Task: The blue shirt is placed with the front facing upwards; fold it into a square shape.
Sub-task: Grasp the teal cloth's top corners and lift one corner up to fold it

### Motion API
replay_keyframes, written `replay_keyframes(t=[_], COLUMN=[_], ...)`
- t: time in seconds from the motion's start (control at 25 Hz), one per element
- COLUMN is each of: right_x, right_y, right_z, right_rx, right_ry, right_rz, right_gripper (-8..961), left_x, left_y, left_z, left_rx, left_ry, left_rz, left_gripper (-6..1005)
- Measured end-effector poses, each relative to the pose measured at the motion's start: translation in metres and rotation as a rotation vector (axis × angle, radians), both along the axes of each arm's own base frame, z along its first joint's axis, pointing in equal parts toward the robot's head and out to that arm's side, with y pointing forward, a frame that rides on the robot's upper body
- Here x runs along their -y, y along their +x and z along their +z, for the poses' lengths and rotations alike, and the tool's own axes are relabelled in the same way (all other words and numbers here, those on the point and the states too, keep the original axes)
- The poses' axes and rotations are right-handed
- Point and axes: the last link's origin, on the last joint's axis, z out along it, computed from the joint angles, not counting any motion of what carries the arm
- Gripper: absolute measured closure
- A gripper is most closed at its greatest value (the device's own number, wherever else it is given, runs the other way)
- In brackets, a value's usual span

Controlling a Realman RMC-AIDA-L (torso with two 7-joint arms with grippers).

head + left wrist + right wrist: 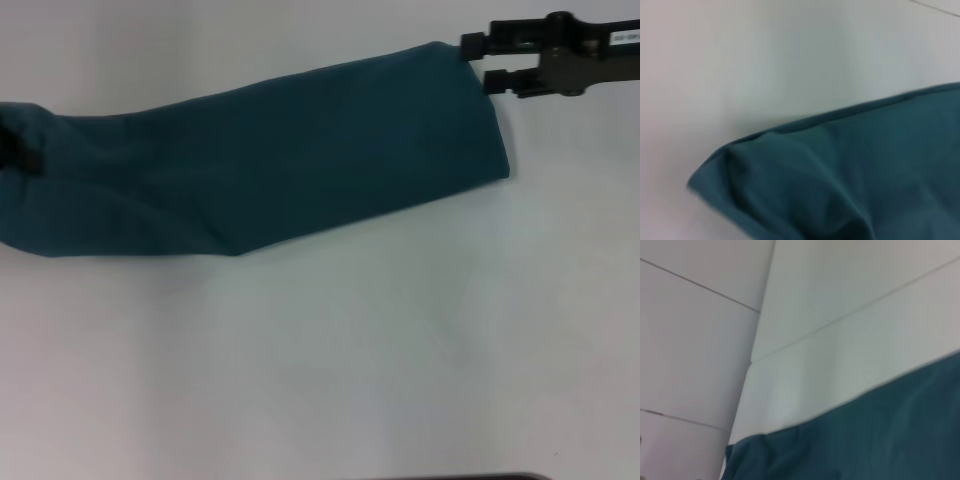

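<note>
**Blue shirt lies as a long band across the tabletop**

Head view: the blue shirt [270, 160] lies folded into a long band on the white tabletop [330, 350], running from the left edge of the view up toward the far right. No lettering shows on its upper face. The right pincer [478, 62] sits at the shirt's far right corner, its two black fingers apart, one above the other, held above the cloth edge. At the left edge a small dark piece sits on the shirt's bunched end; whether it is the left pincer, and how it stands, I cannot tell.

Left wrist view: a rounded, creased corner of the blue shirt [840, 175] is raised off the tabletop [765, 60].

Right wrist view: the shirt's edge [865, 440] lies on the tabletop [840, 340], with seam lines across the pale surface behind.
</note>
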Motion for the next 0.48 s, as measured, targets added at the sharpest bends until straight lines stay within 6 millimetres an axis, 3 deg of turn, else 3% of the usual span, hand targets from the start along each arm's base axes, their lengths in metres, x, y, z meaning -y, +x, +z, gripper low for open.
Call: replay_keyframes(t=[0.2,0.32,0.48], right_x=[-0.006,-0.007,-0.003], right_y=[-0.013,-0.025,-0.027], right_z=[-0.020,-0.018,-0.026], right_rx=[0.004,-0.020,-0.057], right_ry=[0.127,0.323,0.539], right_rz=[0.170,0.339,0.414], right_gripper=[210,212,214], left_x=[0.003,0.002,0.001], left_y=[0.006,0.006,0.008], left_z=[-0.011,-0.012,-0.011], left_rx=[0.073,0.076,0.098], left_ry=[-0.005,-0.002,0.018], left_rz=[-0.026,-0.025,-0.024], left_gripper=[920,920,919])
